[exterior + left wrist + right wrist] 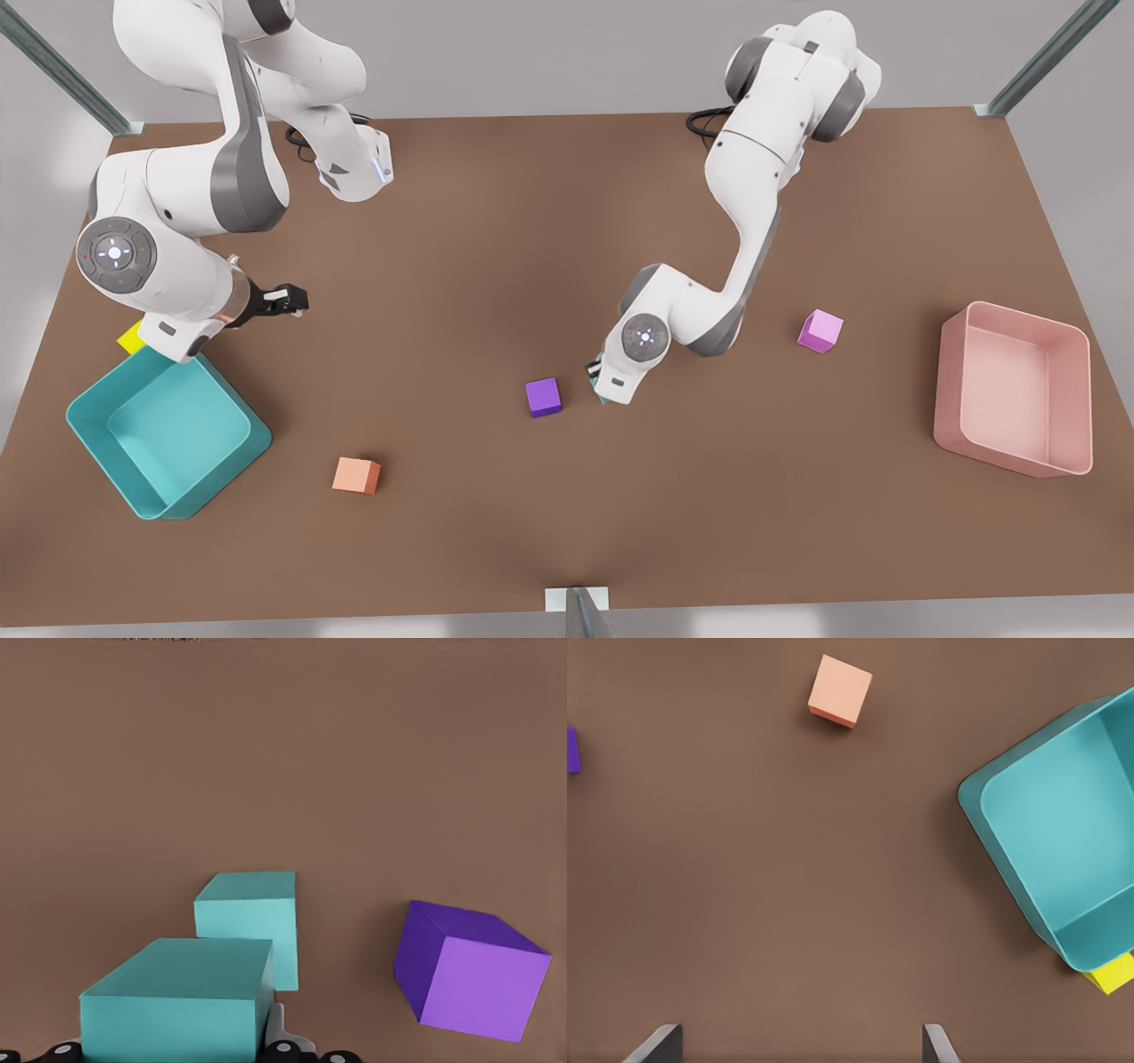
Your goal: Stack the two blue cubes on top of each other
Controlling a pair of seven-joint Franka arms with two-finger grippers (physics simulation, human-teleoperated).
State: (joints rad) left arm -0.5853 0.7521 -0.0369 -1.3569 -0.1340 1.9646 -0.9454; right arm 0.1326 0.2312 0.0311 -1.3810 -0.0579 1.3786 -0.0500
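A blue cube [177, 1001] sits between the fingers of my left gripper [596, 374], which is shut on it; this is the arm low over the table at the front view's right of centre. The second blue cube [251, 914] rests on the table just beyond the held one, apart from it. In the front view the wrist hides both cubes except for slivers of teal. A purple cube [543, 396] lies close beside them. My right gripper [291, 301], at the front view's left above the teal bin, is open with nothing between its fingers [935, 1041].
A large teal bin [89, 416] stands at the front view's left with a yellow cube [130, 338] behind it. An orange cube [356, 475] lies near the front, a pink cube [820, 330] to the right, and a pink bin [948, 390] at the far right.
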